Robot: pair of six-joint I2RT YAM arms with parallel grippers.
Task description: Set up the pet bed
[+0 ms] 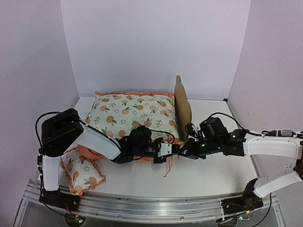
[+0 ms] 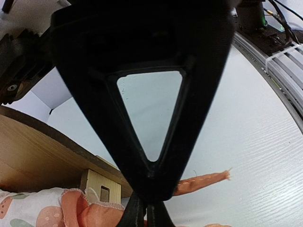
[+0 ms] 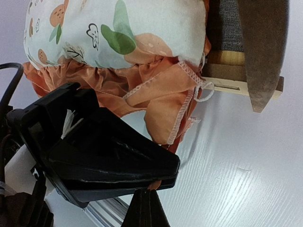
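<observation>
The pet bed [image 1: 182, 106] stands mid-table, its plywood headboard at the right end. The fruit-print cushion [image 1: 132, 113] with an orange ruffle lies on it. Both grippers meet at the bed's near right corner. My left gripper [image 1: 166, 150] is shut there. In the left wrist view its fingers [image 2: 147, 215] pinch the cushion's orange tie [image 2: 203, 182], beside the wooden frame [image 2: 38, 151]. My right gripper [image 1: 182, 150] is shut too. In the right wrist view its tips [image 3: 144, 205] hold a bit of orange tie under the ruffle [image 3: 165, 113], close against the left gripper's black body [image 3: 94, 151].
A small matching fruit-print pillow [image 1: 84, 176] lies at the near left by the left arm's base. A loose orange tie [image 1: 168, 170] hangs onto the white table in front of the bed. Walls close the table in at the left, back and right.
</observation>
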